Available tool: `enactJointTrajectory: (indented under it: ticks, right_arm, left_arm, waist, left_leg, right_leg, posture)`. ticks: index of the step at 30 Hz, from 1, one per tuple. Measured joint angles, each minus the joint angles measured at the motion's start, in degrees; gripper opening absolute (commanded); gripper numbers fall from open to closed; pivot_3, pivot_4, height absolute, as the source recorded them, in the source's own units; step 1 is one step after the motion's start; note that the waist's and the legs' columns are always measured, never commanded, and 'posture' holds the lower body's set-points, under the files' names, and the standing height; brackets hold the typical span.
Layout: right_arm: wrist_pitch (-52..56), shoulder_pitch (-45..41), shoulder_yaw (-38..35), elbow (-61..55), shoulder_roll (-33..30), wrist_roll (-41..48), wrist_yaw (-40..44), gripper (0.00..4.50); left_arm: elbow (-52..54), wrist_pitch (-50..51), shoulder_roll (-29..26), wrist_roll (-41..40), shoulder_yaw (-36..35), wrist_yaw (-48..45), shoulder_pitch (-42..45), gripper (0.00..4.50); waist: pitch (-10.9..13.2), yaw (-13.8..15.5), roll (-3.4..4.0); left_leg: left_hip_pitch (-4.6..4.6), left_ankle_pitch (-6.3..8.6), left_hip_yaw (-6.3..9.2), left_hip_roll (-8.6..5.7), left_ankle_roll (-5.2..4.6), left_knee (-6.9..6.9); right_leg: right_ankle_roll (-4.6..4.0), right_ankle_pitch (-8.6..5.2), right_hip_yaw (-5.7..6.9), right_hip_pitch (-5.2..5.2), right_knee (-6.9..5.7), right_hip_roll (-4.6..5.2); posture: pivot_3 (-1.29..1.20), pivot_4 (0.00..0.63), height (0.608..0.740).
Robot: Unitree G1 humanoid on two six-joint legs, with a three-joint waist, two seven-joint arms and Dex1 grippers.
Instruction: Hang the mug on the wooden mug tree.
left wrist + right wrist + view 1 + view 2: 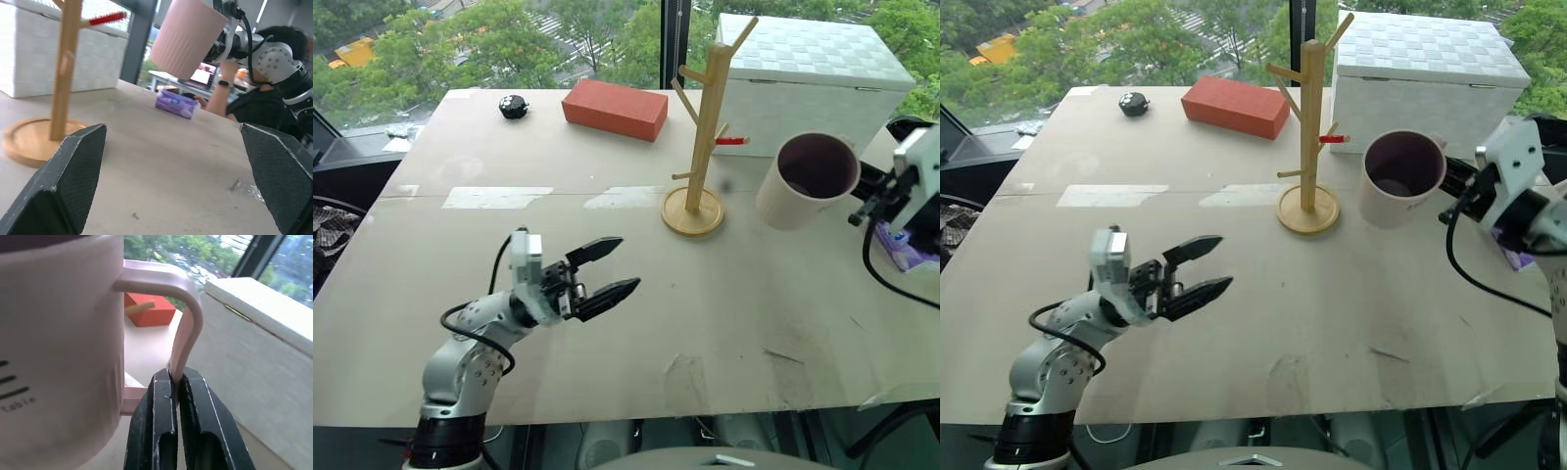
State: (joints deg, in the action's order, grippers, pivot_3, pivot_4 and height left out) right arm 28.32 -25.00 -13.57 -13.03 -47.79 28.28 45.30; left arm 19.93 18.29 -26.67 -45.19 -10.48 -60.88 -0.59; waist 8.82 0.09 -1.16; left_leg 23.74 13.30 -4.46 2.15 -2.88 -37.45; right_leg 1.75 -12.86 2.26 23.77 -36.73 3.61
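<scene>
Aloft, mug [806,180] tilted; mouth faces camera

Head pair overhead; wrist views close

On the mug [58,357] I'm gripping, small grey print ends in "table"; the rest I can't read.

Mug [806,180] partly ribbed glazed ceramic, pale pink outside, dark matt-looking inside, faint grey print on its side. Mug tree [699,130] light bare wood, smooth, satin finish; one peg tip red. Table [607,323] pale board, matt, scuffed, with taped patches. Brick-red block [615,108] matt, slightly rough. White box [808,78] quilted, woven-looking surface. Left gripper [603,273] black plastic, its fingers [73,181] with fine textured pads. Right gripper [176,390] fingers black, semi-gloss. Purple packet [177,103] glossy wrapper.
</scene>
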Motion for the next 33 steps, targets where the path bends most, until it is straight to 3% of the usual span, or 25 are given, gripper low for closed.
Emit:
enactJointTrajectory:
  ticks: [6,12,25,28,33]
  right_arm:
    - [2.83,-14.3,11.25,12.7,-0.73,-2.98,7.45,0.03]
    - [1.47,-23.87,18.08,22.09,2.86,-7.74,12.56,0.03]
    - [-0.14,-34.05,25.81,34.95,10.71,-18.07,13.43,0.03]
    - [-1.28,-36.17,26.18,39.66,13.0,-19.27,13.63,0.9]
    - [-2.25,-35.76,23.79,39.15,13.04,-19.38,11.69,3.4]
  left_arm:
    - [0.64,-5.31,3.19,0.38,-1.86,1.88,-1.58,4.5]
    - [0.77,-7.13,3.53,0.98,-2.54,3.92,-2.88,4.5]
    - [-0.88,-14.54,6.11,-0.21,-7.74,4.12,-2.7,4.5]
    - [-1.49,-14.97,5.92,-0.73,-8.0,2.97,-2.8,4.5]
    - [-2.84,-14.17,4.42,-2.49,-8.01,0.23,-3.07,4.5]
  waist:
    - [0.01,0.52,0.0]
    - [0.02,0.47,0.02]
    - [0.02,0.51,0.03]
    - [0.02,0.52,0.03]
    - [0.03,0.63,0.04]
  left_leg:
    - [0.04,0.0,-0.11,0.0,0.0,-0.03]
    - [0.07,0.0,-0.16,0.0,0.0,-0.02]
    - [0.07,0.0,-0.16,0.01,0.0,-0.02]
    - [0.1,0.0,-0.17,0.0,0.0,-0.02]
    - [0.11,0.0,-0.15,0.01,0.0,-0.01]
  right_leg:
    - [-0.02,0.02,-0.05,0.05,0.01,0.04]
    - [-0.01,0.03,-0.06,0.09,0.01,0.03]
    - [-0.05,0.05,-0.01,0.1,-0.02,0.05]
    - [-0.03,0.06,-0.01,0.1,-0.01,0.05]
    - [-0.02,0.06,0.03,0.1,0.0,0.06]
  posture:
    - [0.0,0.15,0.74]
    - [0.0,0.15,0.74]
    - [0.0,0.15,0.74]
    - [0.0,0.15,0.74]
    - [0.0,0.15,0.74]
